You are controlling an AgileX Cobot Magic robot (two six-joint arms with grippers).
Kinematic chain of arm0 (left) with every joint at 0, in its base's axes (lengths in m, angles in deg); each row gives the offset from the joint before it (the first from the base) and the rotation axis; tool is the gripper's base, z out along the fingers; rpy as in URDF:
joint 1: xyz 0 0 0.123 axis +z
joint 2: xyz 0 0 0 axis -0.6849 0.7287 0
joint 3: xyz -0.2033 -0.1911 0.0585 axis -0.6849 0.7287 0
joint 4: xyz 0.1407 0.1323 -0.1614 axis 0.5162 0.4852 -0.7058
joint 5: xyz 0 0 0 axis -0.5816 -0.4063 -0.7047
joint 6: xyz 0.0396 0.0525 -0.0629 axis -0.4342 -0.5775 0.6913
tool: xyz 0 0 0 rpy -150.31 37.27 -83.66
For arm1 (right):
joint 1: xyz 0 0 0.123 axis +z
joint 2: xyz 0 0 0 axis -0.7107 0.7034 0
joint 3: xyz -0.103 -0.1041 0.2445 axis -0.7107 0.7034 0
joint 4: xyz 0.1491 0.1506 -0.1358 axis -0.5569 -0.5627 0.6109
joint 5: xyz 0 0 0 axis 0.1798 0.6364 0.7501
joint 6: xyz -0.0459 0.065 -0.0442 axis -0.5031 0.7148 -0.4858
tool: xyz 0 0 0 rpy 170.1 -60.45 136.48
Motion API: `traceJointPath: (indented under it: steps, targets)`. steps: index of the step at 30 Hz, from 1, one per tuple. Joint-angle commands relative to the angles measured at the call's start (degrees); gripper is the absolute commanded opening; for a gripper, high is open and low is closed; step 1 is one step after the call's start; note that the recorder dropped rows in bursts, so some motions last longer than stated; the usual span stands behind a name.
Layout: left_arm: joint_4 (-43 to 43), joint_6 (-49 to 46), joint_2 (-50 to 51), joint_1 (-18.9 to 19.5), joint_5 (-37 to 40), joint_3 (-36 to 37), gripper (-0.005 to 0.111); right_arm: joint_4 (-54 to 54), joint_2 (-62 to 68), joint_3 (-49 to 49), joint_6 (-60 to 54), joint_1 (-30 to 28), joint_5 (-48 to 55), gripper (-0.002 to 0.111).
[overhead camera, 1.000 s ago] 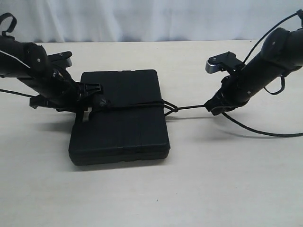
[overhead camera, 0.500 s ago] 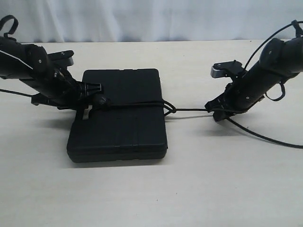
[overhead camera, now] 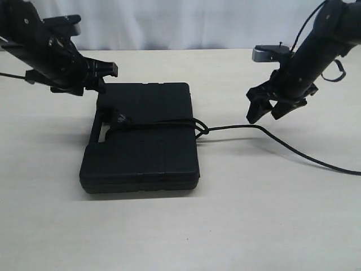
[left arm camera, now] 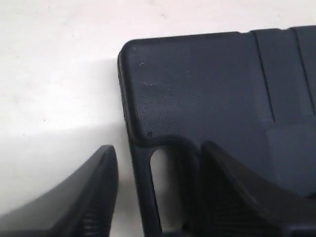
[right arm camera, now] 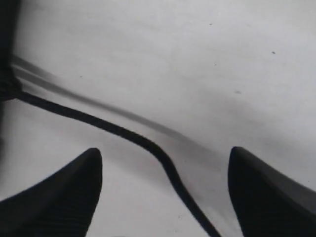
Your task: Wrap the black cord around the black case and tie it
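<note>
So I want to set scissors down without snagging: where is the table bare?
Bare: the strip of table nearer the camera than the black case. Crowded: right of the case, where the black cord trails below the right gripper.

Left end effector spread wide, empty; black case corner, handle cutout between fingers.
</note>
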State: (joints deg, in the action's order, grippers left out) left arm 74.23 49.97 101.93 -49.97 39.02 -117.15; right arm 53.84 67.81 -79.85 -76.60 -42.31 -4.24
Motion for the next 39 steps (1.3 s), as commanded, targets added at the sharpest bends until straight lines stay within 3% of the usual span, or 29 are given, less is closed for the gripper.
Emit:
traceJointPath:
  steps: [1, 6, 10, 18, 26, 31, 34, 36, 39]
  targets:
    - [3.46, -2.79, -2.35, 0.04, 9.72, -2.61, 0.040, 0.51, -1.39, -5.55, 5.46, -0.43, 8.96, 0.059]
    - [5.23, -6.61, -3.96, 0.04, 21.94, -3.37, 0.000, 5.17, -5.67, -5.31, 12.67, -0.30, 8.96, 0.004]
    - [2.60, -8.46, -7.40, 0.04, 24.39, 0.09, 0.000, 6.57, -12.75, 0.24, 11.74, -0.18, 8.96, 0.004]
    - [-7.87, -18.10, -31.63, 0.04, 13.97, 18.56, 0.000, 14.70, -35.86, 24.49, 11.97, -0.18, 6.01, 0.004]
    - [-10.68, -20.08, -69.57, 0.04, 2.76, 36.36, 0.000, -3.22, -69.59, 49.33, -3.80, -0.18, -19.37, 0.004]
    - [-17.38, -28.48, -90.48, 0.04, -19.70, 46.18, 0.000, -13.04, -85.99, 62.07, -13.16, -0.18, -38.00, 0.004]
    - [-17.48, -28.37, -96.56, 0.04, -30.64, 51.35, 0.000, -19.73, -90.87, 66.39, -19.62, -0.18, -45.01, 0.004]
    - [-17.88, -28.23, -98.41, 0.04, -32.77, 53.20, 0.000, -22.79, -92.42, 68.03, -19.84, -0.18, -47.48, 0.004]
    - [-17.88, -28.23, -98.66, 0.04, -29.90, 53.96, 0.000, -24.30, -93.90, 68.78, -18.98, -0.18, -47.31, 0.004]
